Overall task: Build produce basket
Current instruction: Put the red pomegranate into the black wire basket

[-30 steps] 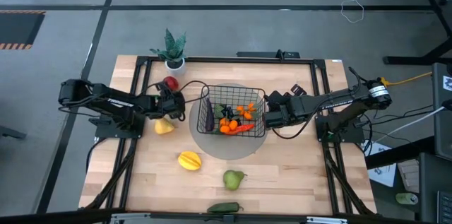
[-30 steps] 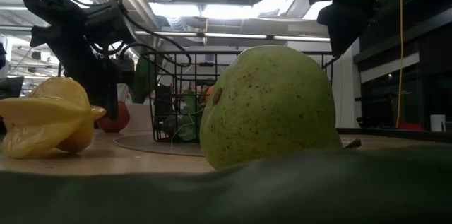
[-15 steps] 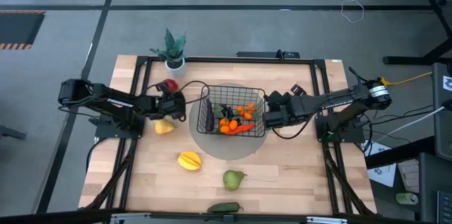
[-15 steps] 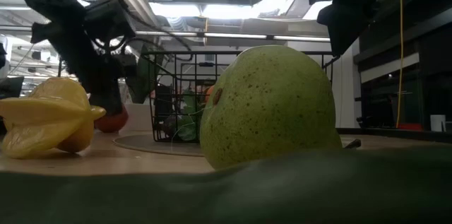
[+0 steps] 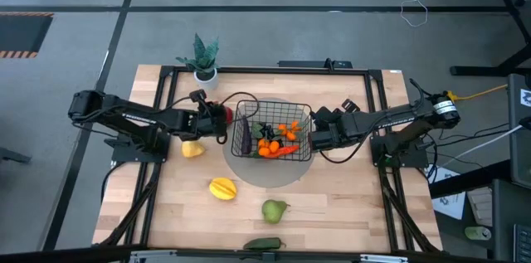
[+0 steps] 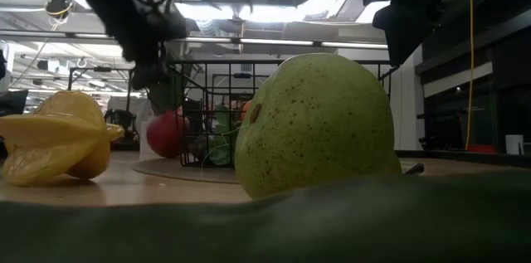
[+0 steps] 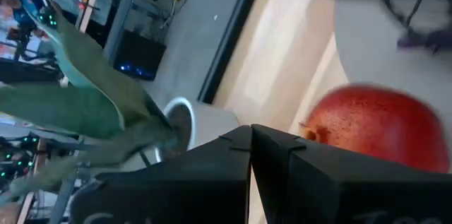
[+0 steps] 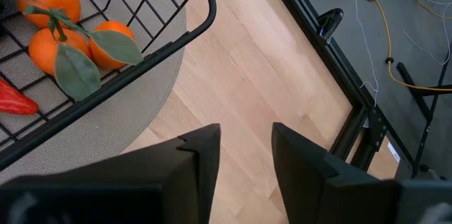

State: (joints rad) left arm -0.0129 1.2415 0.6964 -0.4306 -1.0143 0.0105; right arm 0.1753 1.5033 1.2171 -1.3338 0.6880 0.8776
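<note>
My left gripper is shut and empty near the round red toy apple beside the black wire-mesh basket; my right gripper is waiting with fingers spread.

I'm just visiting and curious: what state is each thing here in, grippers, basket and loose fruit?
left gripper: shut, empty, next to apple.
right gripper: open, empty, beside basket.
red apple: not gripped, outside basket's left wall.
basket: upright on grey disc, partly filled.
pear: on table, outside basket.

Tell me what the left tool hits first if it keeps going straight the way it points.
Probably the apple, right beyond the shut left tool; past it stands the basket. Depth is hard to judge.
</note>
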